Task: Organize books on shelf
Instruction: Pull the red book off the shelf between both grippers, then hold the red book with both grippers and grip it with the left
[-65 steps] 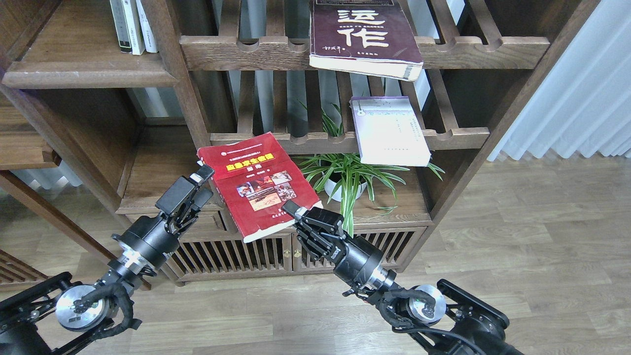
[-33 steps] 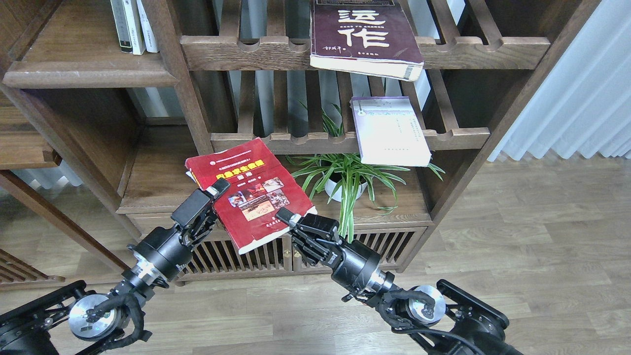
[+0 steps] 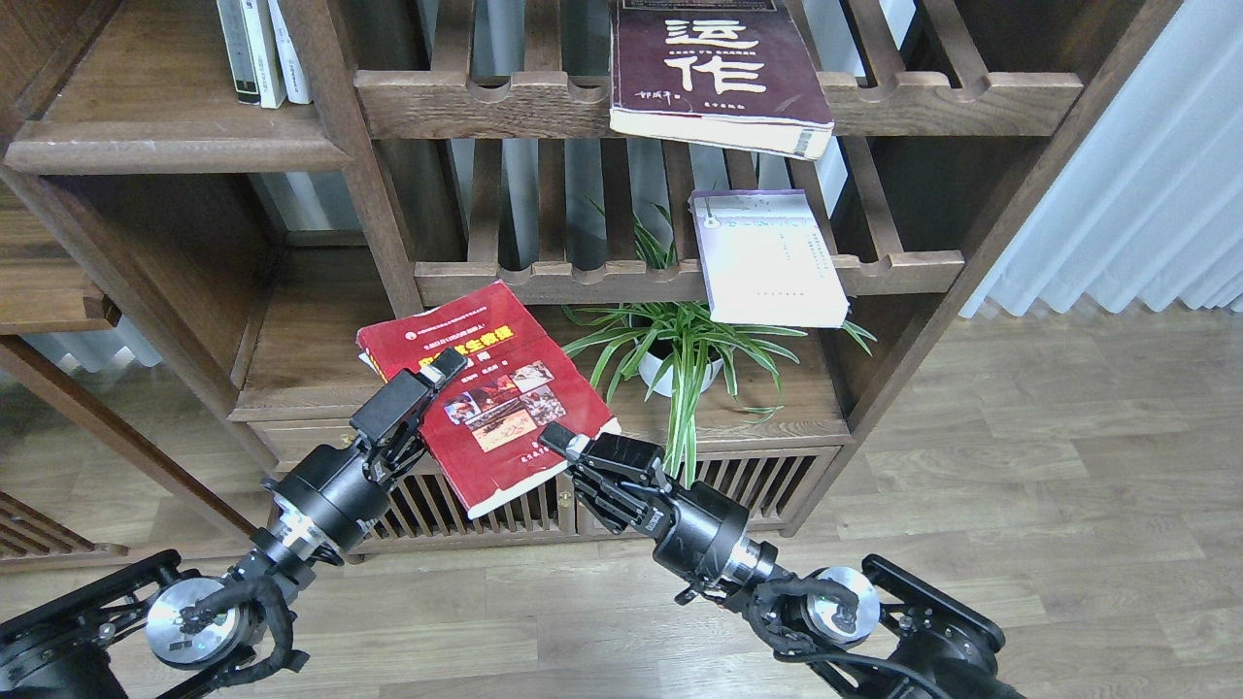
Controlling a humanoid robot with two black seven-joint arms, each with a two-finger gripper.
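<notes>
The red book (image 3: 486, 388) is held tilted in front of the potted plant (image 3: 670, 340), to the plant's left. The left gripper (image 3: 427, 383) pinches its left edge; the right gripper (image 3: 563, 447) pinches its lower right corner. Above the plant (on slatted racks) lie the lavender-white book (image 3: 772, 257) and, higher, the maroon book (image 3: 714, 73).

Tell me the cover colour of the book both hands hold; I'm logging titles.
Red, with yellow title text and a photo collage; head view.
</notes>
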